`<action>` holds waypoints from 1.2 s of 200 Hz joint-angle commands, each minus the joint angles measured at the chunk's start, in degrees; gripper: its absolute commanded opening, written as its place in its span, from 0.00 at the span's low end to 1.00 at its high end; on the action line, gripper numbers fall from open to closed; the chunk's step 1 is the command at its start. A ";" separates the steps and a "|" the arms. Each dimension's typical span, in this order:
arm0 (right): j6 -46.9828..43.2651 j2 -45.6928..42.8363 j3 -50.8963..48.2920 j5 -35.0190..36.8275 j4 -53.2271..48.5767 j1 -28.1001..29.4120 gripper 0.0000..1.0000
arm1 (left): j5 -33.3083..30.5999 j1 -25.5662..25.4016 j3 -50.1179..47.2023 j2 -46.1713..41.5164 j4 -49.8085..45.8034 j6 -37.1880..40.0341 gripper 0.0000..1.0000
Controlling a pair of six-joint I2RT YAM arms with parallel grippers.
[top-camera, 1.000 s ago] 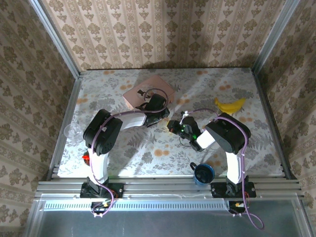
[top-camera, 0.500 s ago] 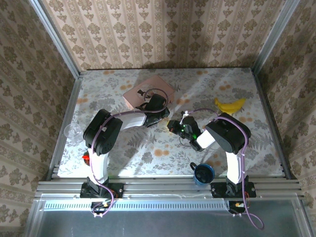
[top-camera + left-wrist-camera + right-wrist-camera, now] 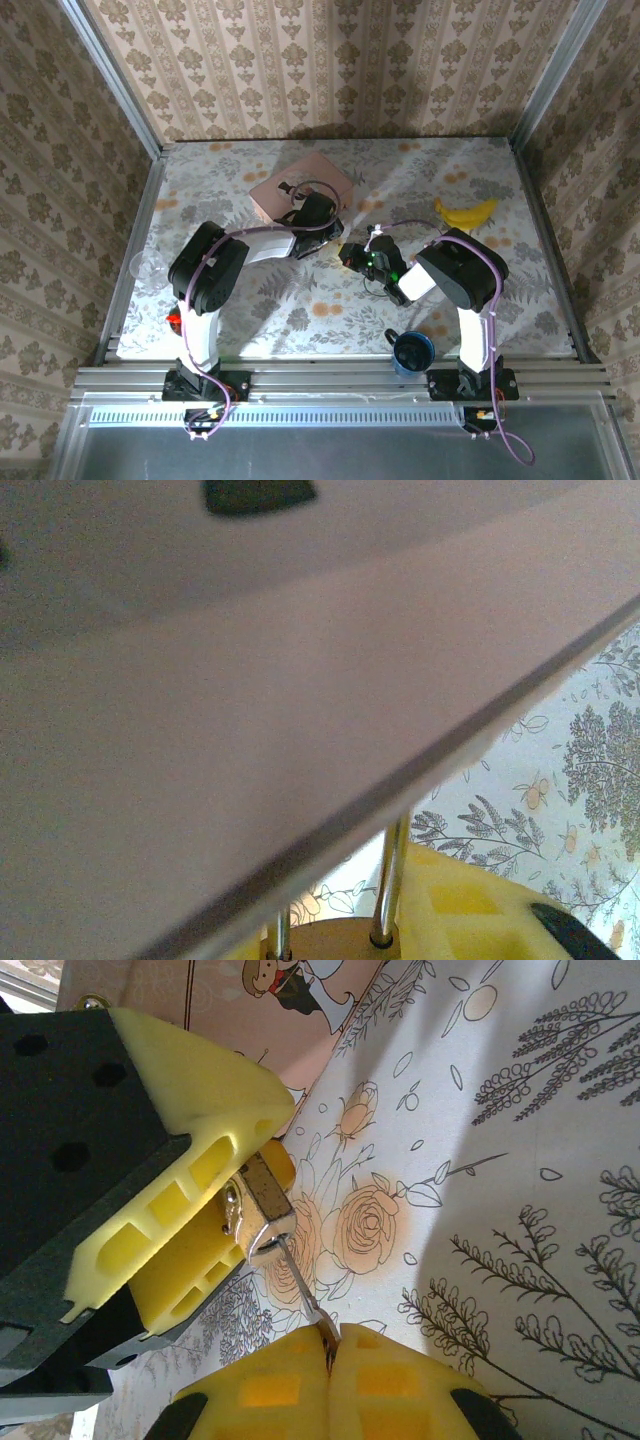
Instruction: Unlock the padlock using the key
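The padlock [image 3: 262, 1200], a small brass body with a silvery shackle, sits clamped between the yellow fingers of my left gripper [image 3: 255, 1185], which is shut on it. In the left wrist view its shackle [image 3: 390, 875] rises from the brass body [image 3: 330, 938] toward the pink box. My right gripper [image 3: 330, 1355] is shut on the key [image 3: 300, 1280]. The thin blade runs up from the fingertips, and its tip is at the padlock's bottom face. From above, the left gripper [image 3: 328, 228] and the right gripper [image 3: 352, 256] meet near the middle of the table.
A pink box [image 3: 300, 188] lies just behind the left gripper and looms close in the left wrist view. A yellow banana [image 3: 466, 212] lies at the right. A blue mug [image 3: 412, 352] stands by the right arm's base. Walls enclose the floral table [image 3: 250, 300].
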 commanded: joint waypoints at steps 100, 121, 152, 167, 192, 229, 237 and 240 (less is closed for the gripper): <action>0.78 0.83 2.13 2.03 -0.70 -0.34 0.00 | 6.07 -2.07 -2.34 0.19 -0.30 -0.65 0.00; 0.78 0.88 2.13 1.95 -0.54 -0.43 0.00 | 6.27 -2.07 -2.28 0.19 -0.29 -0.66 0.00; 0.86 1.27 2.22 1.25 0.26 -0.79 0.00 | 6.39 -2.03 -2.18 0.28 -0.34 -0.65 0.00; 1.02 1.61 2.29 0.82 0.65 -0.96 0.00 | 6.59 -2.06 -2.08 0.40 -0.27 -0.82 0.00; 1.22 1.92 2.40 0.34 1.22 -1.05 0.00 | 6.86 -2.05 -1.95 0.62 -0.14 -0.90 0.00; 1.22 2.11 2.22 0.15 2.19 -1.27 0.00 | 7.22 -2.07 -1.76 0.71 -0.14 -0.91 0.00; 1.27 2.16 2.35 -0.03 2.12 -1.38 0.00 | 7.30 -1.97 -1.73 0.80 -0.14 -0.93 0.00; 1.27 2.10 2.39 -0.10 2.07 -1.39 0.00 | 7.38 -1.98 -1.69 0.79 -0.12 -0.96 0.00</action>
